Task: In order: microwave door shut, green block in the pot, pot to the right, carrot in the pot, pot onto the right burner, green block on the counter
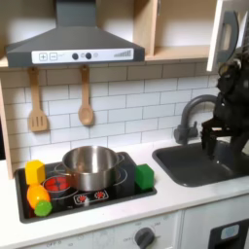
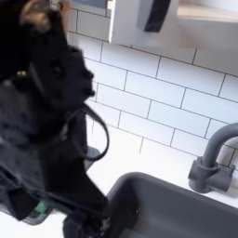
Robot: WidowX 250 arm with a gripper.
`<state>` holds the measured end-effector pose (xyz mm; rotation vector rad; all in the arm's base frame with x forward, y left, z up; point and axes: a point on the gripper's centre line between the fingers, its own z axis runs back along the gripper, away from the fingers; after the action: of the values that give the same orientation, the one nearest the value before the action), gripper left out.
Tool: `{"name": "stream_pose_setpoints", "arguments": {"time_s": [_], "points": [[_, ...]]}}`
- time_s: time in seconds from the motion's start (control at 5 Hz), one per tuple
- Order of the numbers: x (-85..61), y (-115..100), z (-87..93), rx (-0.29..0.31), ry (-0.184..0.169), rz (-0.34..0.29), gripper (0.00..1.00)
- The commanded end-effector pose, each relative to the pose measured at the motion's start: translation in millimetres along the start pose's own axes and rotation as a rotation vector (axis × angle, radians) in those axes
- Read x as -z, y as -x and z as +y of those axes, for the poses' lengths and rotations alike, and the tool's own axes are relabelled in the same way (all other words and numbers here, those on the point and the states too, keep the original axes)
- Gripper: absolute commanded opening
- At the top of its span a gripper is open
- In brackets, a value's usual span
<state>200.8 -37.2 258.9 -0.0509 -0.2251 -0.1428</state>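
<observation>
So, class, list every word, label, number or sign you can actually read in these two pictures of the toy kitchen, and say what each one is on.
No text can be read in either view.
Range hood: small marks beside its knobs, too small and blurred to read.
Cooktop: red burner rings and small dial marks on the front strip, no legible characters.
Knob on the cabinet front below: no readable marking.
</observation>
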Motion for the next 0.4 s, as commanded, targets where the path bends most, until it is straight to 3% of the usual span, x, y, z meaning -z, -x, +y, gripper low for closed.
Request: {"name": "stream_pose_setpoints", "arguments": {"time_s": [0.0,0.2], "points": [[-7.9,-8.7,-7.0,0.029,0.011,-0.039,1.00],[-12.8,-18.5,-10.8,0.039,0.014,-0.064,1.00]]}}
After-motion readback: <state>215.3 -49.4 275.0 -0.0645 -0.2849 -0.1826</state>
